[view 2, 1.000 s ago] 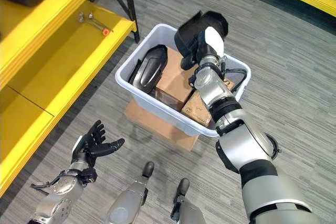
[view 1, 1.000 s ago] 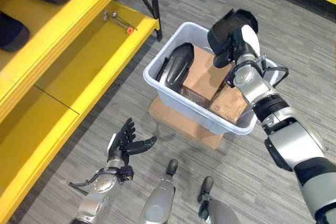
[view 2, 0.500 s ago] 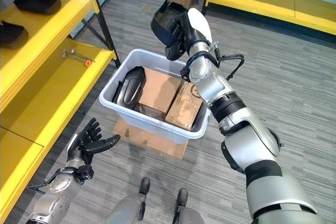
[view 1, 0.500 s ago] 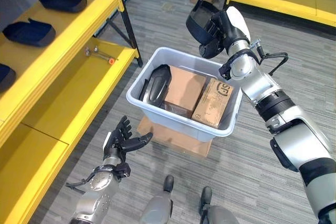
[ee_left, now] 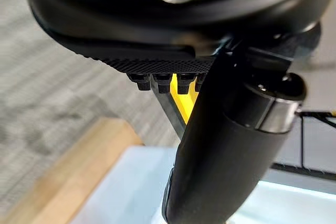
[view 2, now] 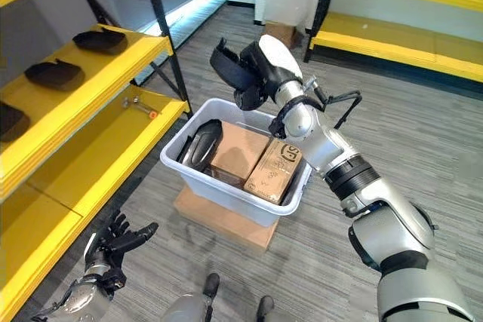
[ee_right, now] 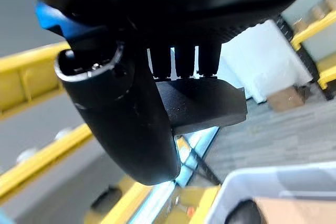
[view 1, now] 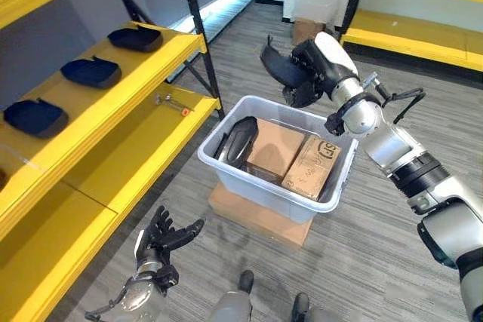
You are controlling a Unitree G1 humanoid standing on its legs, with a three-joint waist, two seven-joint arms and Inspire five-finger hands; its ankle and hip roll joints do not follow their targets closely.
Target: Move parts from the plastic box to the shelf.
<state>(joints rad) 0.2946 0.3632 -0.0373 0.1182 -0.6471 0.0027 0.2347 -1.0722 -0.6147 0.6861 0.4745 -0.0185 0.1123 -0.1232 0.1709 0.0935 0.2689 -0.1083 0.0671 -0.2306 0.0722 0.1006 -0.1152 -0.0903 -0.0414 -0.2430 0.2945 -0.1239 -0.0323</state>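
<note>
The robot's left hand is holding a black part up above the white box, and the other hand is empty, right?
Not quite: it is the right hand that holds the black part above the white box, as the left eye view shows. The left hand is the empty one, open in the air.

- right hand (view 2: 268, 73) raised above the far rim of the plastic box (view 2: 226, 186), fingers and thumb clasping a black part (view 2: 230, 72).
- plastic box resting on a flat cardboard slab (view 2: 226, 220); inside lie a second black part (view 2: 200, 143) at its left end and two cardboard cartons (view 2: 260, 160).
- left hand (view 2: 113, 245) low at the lower left, fingers spread, holding nothing.
- yellow shelf (view 2: 83, 96) at left carrying dark parts (view 2: 53, 73).
</note>
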